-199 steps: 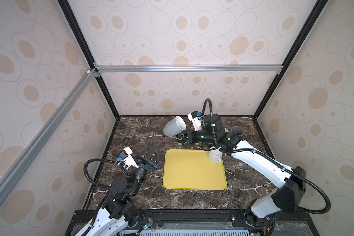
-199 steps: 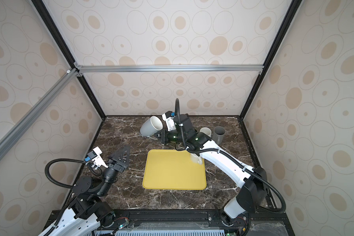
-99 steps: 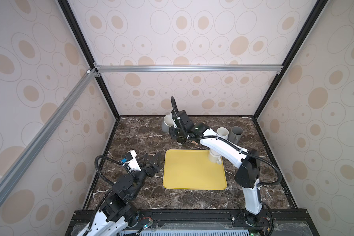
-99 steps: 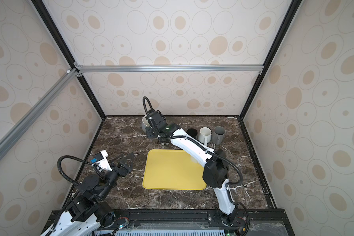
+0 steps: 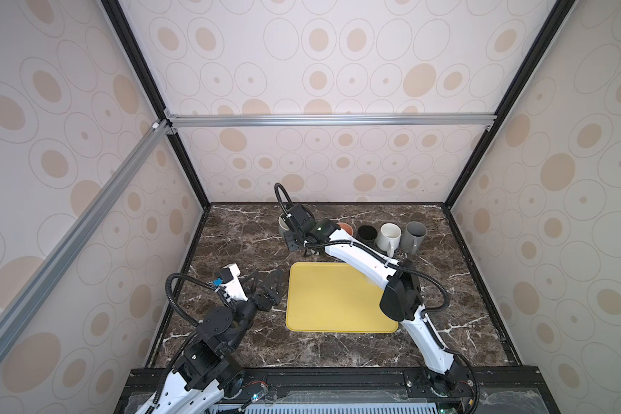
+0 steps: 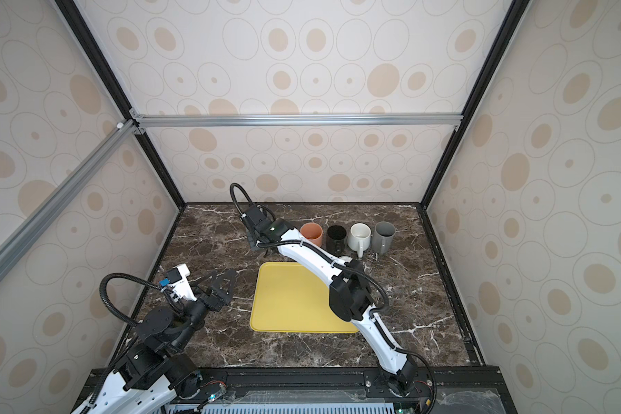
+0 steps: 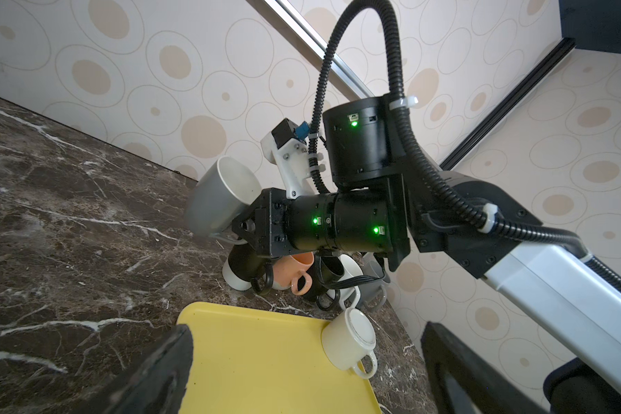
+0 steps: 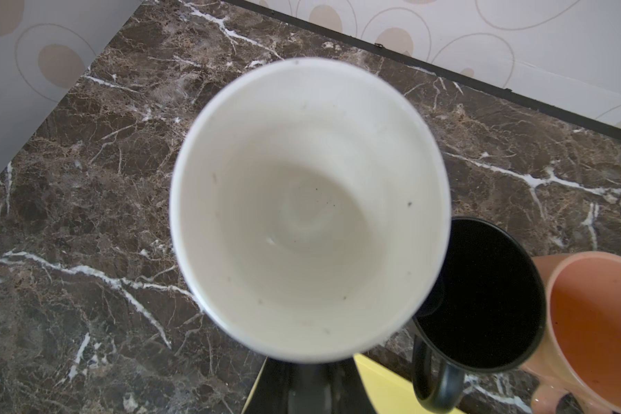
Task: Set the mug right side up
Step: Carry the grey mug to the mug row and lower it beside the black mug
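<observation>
Mug (image 7: 223, 195) is up in my right jaws, which are clamped tight at its handle side. It sits near the bench's (image 5: 237, 233) back edge, at the left end of the row of upright mugs (image 5: 389, 233). It's hard to see from above: in a top view only a grey sliver of the mug (image 5: 282, 226) peeks past my right wrist camera (image 5: 296, 215), and the jaws are buried under the wrist. Left wrist view gives the whole body: grey outside, white inside, long axis tilted, mouth upward and tipped toward that camera; can't tell if the base touches the bench. Right wrist view stares straight into the mug (image 8: 309, 208), outer wall and handle unseen, with black mug (image 8: 481, 294) and orange mug (image 8: 599, 322) just beside. Left jaws are spread wide, holding nothing, over the bench off the yellow tray's (image 5: 337, 304) left edge. Small cream cup (image 7: 350, 338), bottom up at the tray's back right corner, is clear in left wrist view only; my right arm (image 5: 359, 261) all but covers it from above.
</observation>
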You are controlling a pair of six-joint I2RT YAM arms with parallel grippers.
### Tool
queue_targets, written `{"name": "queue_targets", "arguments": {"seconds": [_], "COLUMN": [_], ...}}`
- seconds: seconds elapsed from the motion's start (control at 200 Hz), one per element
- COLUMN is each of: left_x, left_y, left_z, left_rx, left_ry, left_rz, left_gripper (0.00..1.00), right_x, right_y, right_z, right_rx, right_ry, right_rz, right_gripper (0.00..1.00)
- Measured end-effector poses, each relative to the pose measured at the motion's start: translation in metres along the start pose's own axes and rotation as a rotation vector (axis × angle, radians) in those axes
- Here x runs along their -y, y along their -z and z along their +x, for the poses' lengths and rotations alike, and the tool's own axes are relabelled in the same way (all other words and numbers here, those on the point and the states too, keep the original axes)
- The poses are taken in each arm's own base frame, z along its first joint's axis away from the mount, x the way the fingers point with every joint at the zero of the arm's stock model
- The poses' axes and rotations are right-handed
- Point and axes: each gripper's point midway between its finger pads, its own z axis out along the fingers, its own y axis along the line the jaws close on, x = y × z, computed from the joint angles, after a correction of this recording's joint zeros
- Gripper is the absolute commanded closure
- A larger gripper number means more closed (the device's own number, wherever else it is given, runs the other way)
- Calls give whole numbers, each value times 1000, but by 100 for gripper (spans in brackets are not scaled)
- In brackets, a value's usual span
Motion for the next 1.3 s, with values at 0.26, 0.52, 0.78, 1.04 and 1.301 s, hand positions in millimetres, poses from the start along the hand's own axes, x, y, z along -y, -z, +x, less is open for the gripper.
{"name": "queue_targets", "arguments": {"seconds": [0.26, 0.52, 0.78, 1.04, 1.301], "left_x": [2, 1, 0, -1, 1], "left_y": [-1, -3, -6, -8, -8], "left_z": [2, 7, 15, 20, 20], "left_rx": [-13, -31, -53, -64, -62], "left_ry": [0, -3, 5, 9, 15], "left_rz": [10, 9, 12, 18, 26], "left_gripper": [0, 0, 0, 0, 0], "right_x": [2, 4, 6, 14, 19], "right_y": [-30, -41, -41, -50, -53], "right_z": [21, 37, 37, 51, 54], "right_rx": [-53, -103, -104, -141, -155], "right_ry": [18, 32, 32, 31, 20], "right_rz": [39, 54, 58, 74, 75], "right_gripper": [100, 100, 100, 100, 99]}}
